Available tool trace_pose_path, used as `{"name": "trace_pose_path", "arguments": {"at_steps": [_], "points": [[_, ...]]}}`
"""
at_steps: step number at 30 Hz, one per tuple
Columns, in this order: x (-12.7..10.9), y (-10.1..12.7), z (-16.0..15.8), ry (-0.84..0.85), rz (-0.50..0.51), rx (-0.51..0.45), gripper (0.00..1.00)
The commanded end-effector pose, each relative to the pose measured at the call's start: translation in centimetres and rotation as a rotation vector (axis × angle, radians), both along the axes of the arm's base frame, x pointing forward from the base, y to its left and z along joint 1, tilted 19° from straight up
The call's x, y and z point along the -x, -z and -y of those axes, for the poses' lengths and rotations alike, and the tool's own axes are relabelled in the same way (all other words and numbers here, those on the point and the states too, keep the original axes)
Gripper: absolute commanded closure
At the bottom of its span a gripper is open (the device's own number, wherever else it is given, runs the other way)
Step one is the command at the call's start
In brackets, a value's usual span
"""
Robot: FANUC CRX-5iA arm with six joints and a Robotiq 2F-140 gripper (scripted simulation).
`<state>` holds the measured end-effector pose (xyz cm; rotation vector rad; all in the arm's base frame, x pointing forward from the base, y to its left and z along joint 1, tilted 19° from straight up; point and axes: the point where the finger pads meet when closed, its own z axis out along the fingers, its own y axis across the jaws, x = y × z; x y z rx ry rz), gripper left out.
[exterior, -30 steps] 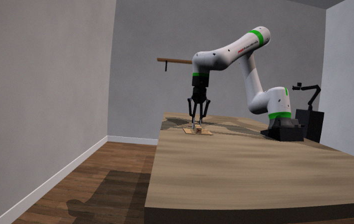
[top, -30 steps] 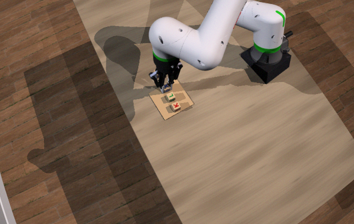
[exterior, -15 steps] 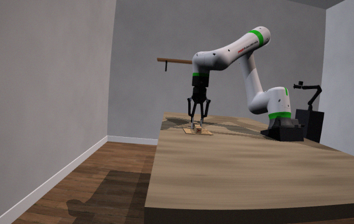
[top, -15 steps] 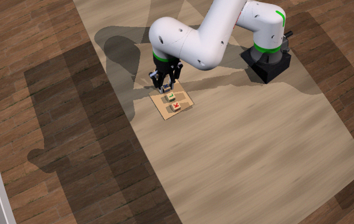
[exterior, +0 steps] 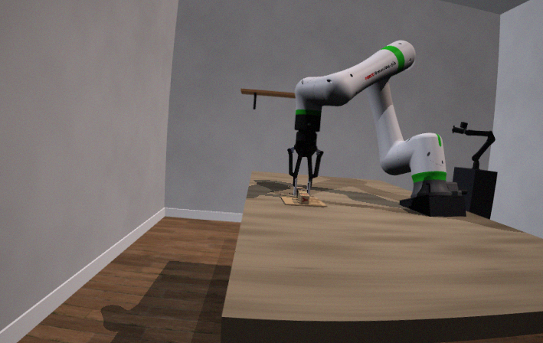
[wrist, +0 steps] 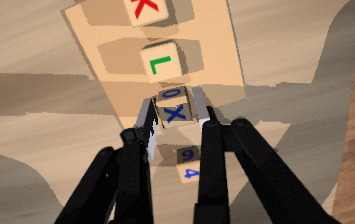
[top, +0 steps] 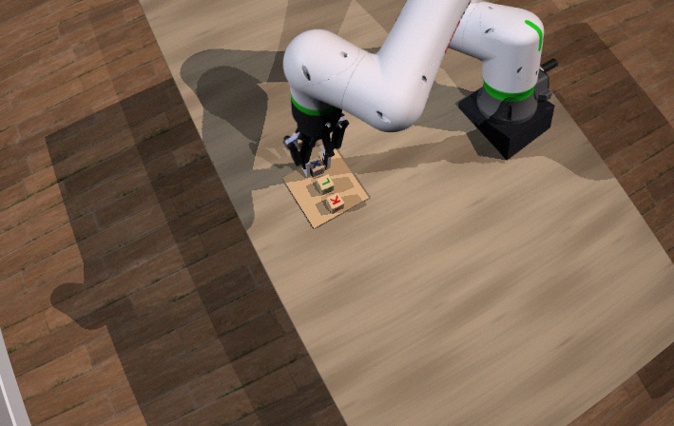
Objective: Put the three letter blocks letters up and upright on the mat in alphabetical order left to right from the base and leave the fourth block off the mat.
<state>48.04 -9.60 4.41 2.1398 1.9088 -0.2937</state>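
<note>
The K block, L block and X block stand in a row on the mat. Seen from the base, they run K, L, X from left to right, letters upright and on top. X is close to the mat's edge; its far bottom edge is hidden. My gripper is open, its fingers low on either side of X with narrow gaps. The fourth block lies off the mat, beyond X, with 9 and 4 showing.
The wooden table carries the mat near one long edge. The robot base stands on the opposite side. The fourth block is near the gripper and is hidden in the top and exterior views.
</note>
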Motion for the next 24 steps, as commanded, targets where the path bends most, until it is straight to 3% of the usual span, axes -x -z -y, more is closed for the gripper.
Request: {"name": "trace_pose_path", "arguments": {"at_steps": [1,4,16,24], "points": [[0.0,-0.8,-0.3,0.0,0.0,0.0,0.72],[0.0,-1.2,-0.4,0.0,0.0,0.0,0.72],[0.1,-6.9,-2.3,0.0,0.0,0.0,0.72],[0.2,-7.9,-2.7,0.0,0.0,0.0,0.72]]}}
